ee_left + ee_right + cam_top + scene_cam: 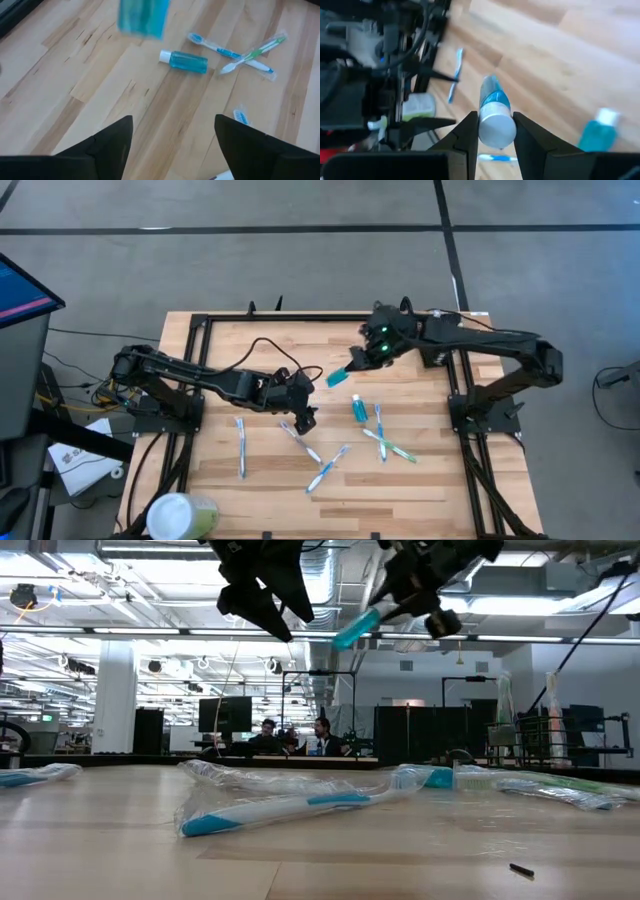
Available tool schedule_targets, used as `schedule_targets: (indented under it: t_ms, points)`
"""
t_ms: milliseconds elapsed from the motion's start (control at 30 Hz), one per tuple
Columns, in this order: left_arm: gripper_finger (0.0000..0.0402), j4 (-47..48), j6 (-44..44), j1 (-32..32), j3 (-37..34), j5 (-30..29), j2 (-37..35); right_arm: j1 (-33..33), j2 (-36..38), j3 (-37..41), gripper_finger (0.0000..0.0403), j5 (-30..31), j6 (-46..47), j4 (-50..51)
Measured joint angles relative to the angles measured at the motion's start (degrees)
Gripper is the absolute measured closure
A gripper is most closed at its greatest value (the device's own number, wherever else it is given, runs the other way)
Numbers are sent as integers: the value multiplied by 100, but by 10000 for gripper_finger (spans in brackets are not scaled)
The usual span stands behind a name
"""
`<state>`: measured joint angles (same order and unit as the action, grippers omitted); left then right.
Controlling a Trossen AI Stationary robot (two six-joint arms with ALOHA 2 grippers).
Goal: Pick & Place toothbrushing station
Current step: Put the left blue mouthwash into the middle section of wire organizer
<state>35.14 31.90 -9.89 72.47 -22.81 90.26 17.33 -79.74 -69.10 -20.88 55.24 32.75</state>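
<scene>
My right gripper (pixel 364 362) hangs over the far middle of the wooden table (pixel 270 490), shut on a teal-blue tube (pixel 337 377) with a pale round end. In the low view the tube (pixel 356 630) slants down, well above the table. My left gripper (pixel 305 418) stands open above the table's middle, with nothing between its fingers (pixel 107 147). The blurred tube (pixel 143 17) shows beyond it. The toothbrushing station is out of view. My right gripper pinches the tube between its two fingers (pixel 467 132), near the pale round end (pixel 496 129). The fingers lie across the tube. Its teal-blue body (pixel 493 97) sticks out past the fingertips toward the left arm. The tube is lifted clear of the table and slants down.
A small blue bottle (pixel 358 410) lies right of the table's middle. Several wrapped toothbrushes lie around it, one (pixel 240 446) on the left, two (pixel 327 467) in the middle and a crossed pair (pixel 388 444) on the right. A pale-green cup (pixel 182 515) sits at the near left corner.
</scene>
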Motion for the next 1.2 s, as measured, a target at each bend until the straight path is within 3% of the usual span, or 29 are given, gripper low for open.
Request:
schedule_targets:
  t_ms: [533, 900, 1200]
  points:
    - [155, -13, 13, 0, 0, 12, 0, 1761, 1437, -2, 312, 614, -1005, 1993]
    - [160, -24, 12, 0, 0, 13, 0, 2573, 1693, -5, 312, 1488, -1536, 3260]
    - [161, -24, 11, 0, 0, 14, 0, 3043, 1715, -474, 312, 2733, -1468, 4610]
